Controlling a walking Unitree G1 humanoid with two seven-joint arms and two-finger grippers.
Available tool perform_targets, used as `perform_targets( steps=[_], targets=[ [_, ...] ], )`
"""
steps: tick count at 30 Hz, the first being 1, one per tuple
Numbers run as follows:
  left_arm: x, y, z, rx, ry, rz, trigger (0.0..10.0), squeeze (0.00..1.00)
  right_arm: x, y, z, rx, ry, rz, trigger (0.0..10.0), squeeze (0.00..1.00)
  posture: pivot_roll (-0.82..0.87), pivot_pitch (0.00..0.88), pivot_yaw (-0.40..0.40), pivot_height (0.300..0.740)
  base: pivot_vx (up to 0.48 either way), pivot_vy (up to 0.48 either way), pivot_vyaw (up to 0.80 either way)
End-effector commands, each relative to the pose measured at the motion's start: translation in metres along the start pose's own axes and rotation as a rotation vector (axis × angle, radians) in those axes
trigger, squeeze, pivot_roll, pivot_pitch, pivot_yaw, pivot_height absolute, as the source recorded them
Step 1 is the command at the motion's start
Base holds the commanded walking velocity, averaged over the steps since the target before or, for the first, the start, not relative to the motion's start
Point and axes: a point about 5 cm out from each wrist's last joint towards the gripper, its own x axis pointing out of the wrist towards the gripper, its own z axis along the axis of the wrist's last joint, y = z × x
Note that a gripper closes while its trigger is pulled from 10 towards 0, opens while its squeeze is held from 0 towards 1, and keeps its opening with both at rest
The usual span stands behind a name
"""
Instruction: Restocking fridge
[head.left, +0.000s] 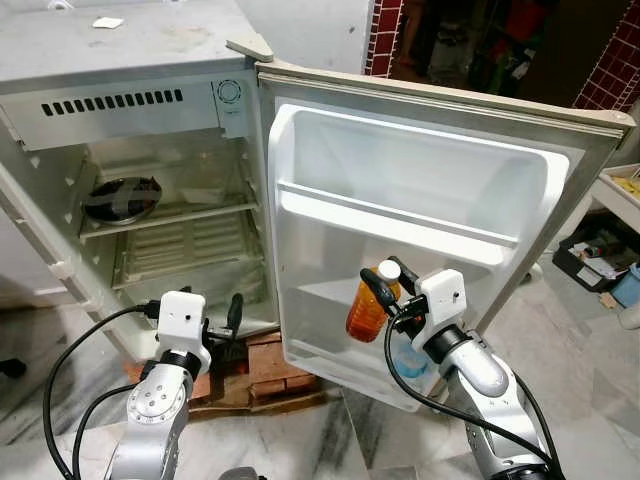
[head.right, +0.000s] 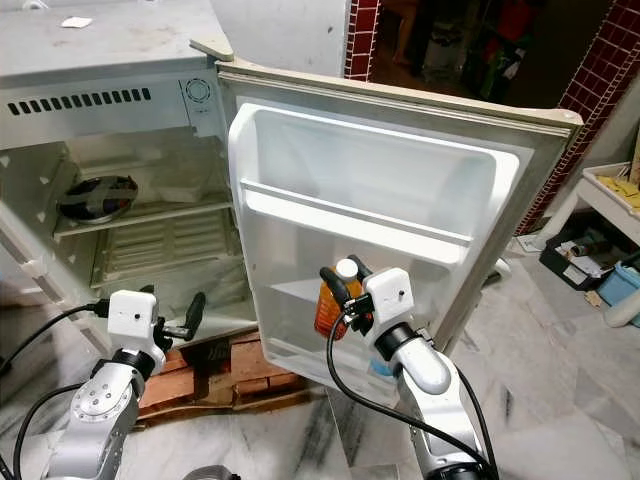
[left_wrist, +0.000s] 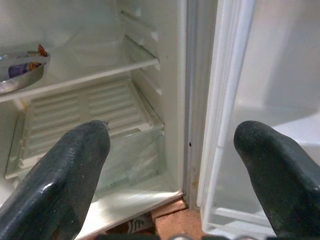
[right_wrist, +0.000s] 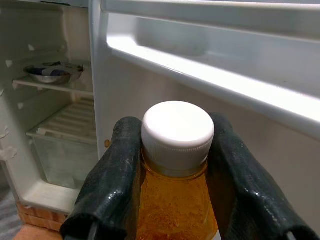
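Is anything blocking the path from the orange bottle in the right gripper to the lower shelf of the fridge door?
Nothing visible does. The right gripper holds the orange bottle by its neck, just in front of the open fridge door. The lower door shelf beneath it looks open, though the arm hides part of it.

A home kitchen corner: a small white fridge (head.left: 150, 150) stands open on bricks (head.left: 270, 365) over a marble floor (head.left: 330, 440), red-tiled walls (head.left: 610, 75) behind.

bottle (head.left: 366, 312) amber, white cap | fridge (head.left: 130, 60) white | fingers (right_wrist: 107, 190) black
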Motion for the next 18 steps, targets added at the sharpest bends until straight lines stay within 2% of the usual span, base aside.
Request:
perform_targets(
  steps=[1,11,18],
  targets=[
    [0.0001,-0.0026,-0.0029,0.004,0.02,-0.002,10.0,0.0,0.0022,-0.0032,0.0105,-0.014,-0.042,-0.004,10.0,0.0,-0.01,0.0,-0.021,0.689,0.0,0.0,0.0],
    [0.0018,-0.0024,-0.0019,0.004,0.02,0.002,10.0,0.0,0.0029,-0.0046,0.0111,-0.021,-0.045,-0.007,10.0,0.0,-0.01,0.0,-0.019,0.637,0.0,0.0,0.0],
    [0.0018,-0.0032,-0.0024,-0.001,0.022,0.004,10.0,0.0,0.0031,-0.0048,0.0114,-0.018,-0.048,-0.012,10.0,0.0,-0.01,0.0,-0.02,0.637,0.0,0.0,0.0]
  ],
)
